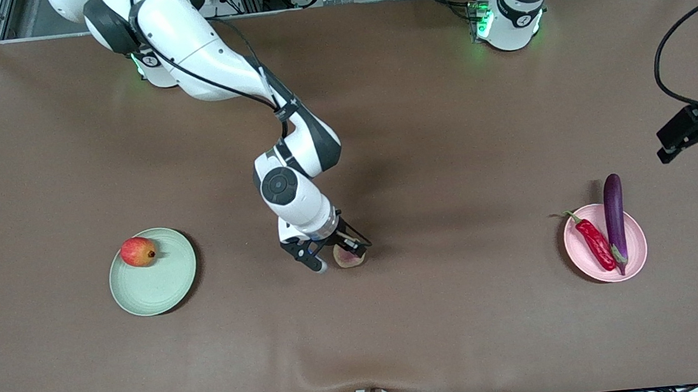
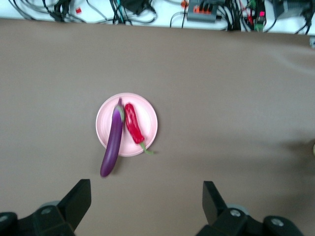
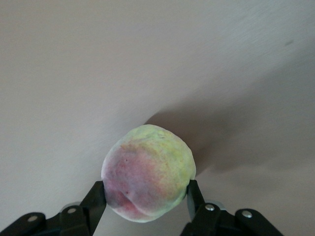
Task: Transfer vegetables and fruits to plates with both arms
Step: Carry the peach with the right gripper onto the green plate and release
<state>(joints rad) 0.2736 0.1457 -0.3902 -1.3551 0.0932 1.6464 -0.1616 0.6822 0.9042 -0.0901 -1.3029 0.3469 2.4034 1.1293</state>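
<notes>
We saw the apple (image 1: 138, 251) on the green plate (image 1: 159, 288) and the eggplant (image 1: 614, 218) and chili (image 1: 594, 241) on the pink plate (image 1: 633, 255), while the right gripper (image 1: 336, 253) clamped the last peach (image 1: 350, 257) at mid-table and the left gripper (image 2: 145, 196) moved spread open over the table near the pink plate.

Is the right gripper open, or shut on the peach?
Shut on the peach: the right gripper has a finger pressed against each side of it, down at the brown table.
</notes>
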